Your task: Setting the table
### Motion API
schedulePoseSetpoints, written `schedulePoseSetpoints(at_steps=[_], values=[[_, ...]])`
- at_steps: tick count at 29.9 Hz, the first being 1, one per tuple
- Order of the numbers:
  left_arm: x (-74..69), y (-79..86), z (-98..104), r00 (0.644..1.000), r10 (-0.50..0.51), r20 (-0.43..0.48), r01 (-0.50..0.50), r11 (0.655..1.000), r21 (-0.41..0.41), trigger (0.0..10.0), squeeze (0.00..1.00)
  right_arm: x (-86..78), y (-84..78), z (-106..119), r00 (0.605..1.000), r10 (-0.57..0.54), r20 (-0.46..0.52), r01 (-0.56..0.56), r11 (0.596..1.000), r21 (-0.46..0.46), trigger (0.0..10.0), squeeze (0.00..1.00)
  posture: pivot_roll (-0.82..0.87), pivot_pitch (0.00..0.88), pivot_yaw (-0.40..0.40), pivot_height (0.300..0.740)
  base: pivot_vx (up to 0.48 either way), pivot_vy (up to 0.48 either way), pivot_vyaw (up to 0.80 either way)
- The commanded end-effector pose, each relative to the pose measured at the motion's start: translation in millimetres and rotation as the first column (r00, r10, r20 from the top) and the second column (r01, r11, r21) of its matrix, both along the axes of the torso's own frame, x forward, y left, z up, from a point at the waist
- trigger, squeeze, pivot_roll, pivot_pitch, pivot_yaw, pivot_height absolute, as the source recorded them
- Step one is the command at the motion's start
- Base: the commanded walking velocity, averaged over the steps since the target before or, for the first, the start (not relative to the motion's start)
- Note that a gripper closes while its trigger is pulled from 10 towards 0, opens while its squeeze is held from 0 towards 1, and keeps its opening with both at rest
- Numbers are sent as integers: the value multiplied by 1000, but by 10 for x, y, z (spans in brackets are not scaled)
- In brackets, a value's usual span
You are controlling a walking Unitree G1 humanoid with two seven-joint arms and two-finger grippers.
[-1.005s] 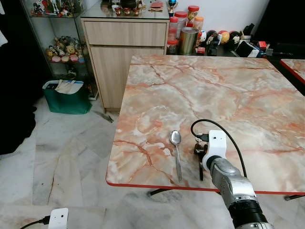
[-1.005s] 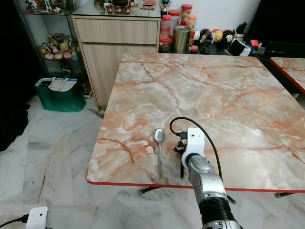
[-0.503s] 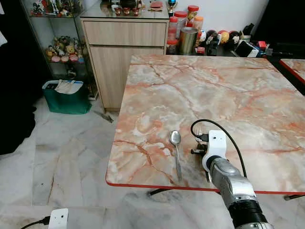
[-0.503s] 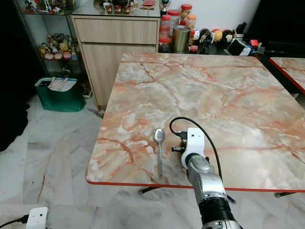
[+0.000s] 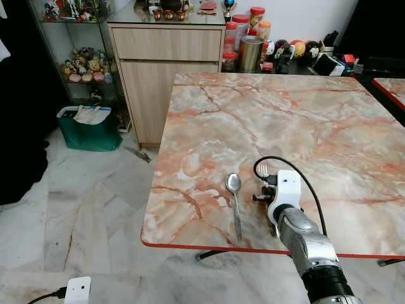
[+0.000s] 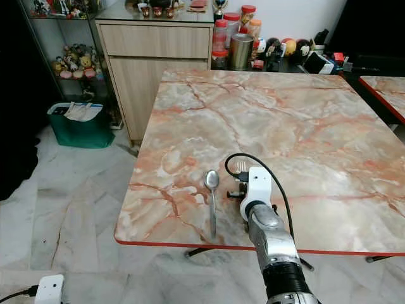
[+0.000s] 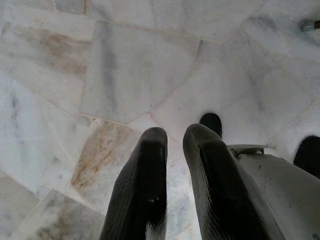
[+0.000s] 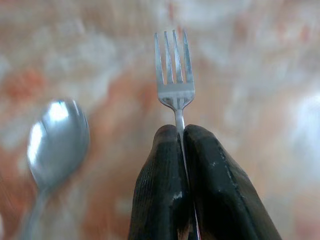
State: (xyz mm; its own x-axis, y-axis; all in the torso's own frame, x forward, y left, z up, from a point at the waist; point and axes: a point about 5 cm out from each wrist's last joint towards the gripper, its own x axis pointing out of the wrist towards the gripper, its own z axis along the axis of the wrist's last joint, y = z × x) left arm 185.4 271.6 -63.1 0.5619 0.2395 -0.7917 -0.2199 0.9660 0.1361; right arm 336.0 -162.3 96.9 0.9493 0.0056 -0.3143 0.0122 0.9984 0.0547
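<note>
1. My right gripper (image 8: 181, 137) is nearest the work: fingers pinched tight on the fork (image 8: 174, 70), gripping its neck just below the tines, which stick out past the fingertips.
2. In the head views the R arm sits over the near edge of the marble table (image 5: 304, 120), wrist cam block facing me. The fork tines (image 5: 262, 170) peek out just beyond it, pointing away from me toward the far side.
3. Key relation: the spoon (image 5: 234, 202) lies just to the L of the gripper, on the table, bowl far, handle toward the near edge. Fork's long axis runs roughly parallel w/ the spoon's, near-to-far, and the two are apart, not touching.
4. My read: I've just grasped the fork and am starting to lift it. The next move is prob. raising the fork further and carrying it to the R, farther from the spoon.
5. Can't tell whether the fork is still touching the tabletop.
6. Left gripper (image 7: 172, 145) hangs idle over the floor tiles, fingers narrow, holding nothing.
7. Farther off: cabinet (image 5: 161, 63) beyond the table's far L corner.
</note>
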Motion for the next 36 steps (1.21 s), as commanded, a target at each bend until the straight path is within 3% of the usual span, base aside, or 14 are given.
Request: schedulePoseSetpoints(at_steps=[1,4,5,8,19,36], values=[[-36,-2,-20,1000,-13,-16,13,1000,8,10000,0,39,-29,208,992,-26,120,26,1000,7,10000,0,2,80,-47,740,0,0,0],[-39,0,-20,1000,-15,-16,15,1000,10,10000,0,39,-32,228,990,-38,136,35,999,24,10000,0,0,76,-45,740,0,0,0],[-39,2,-19,1000,-21,-15,21,1000,14,10000,0,26,-56,297,978,-47,204,42,999,29,10000,0,-1,68,-44,740,0,0,0],[-36,11,-13,999,-36,-16,36,999,35,10000,0,-3,-86,327,968,-50,244,44,999,29,10000,0,-2,64,-42,740,0,-258,0],[-37,19,-11,999,-29,-16,30,999,46,10000,0,-7,-66,380,955,-18,295,11,1000,24,10000,0,0,78,-43,740,0,-424,0],[-29,23,-7,1000,-16,-16,17,999,41,10000,0,21,-68,422,955,-5,296,7,1000,-5,10000,0,-3,97,-44,740,0,-422,0]])
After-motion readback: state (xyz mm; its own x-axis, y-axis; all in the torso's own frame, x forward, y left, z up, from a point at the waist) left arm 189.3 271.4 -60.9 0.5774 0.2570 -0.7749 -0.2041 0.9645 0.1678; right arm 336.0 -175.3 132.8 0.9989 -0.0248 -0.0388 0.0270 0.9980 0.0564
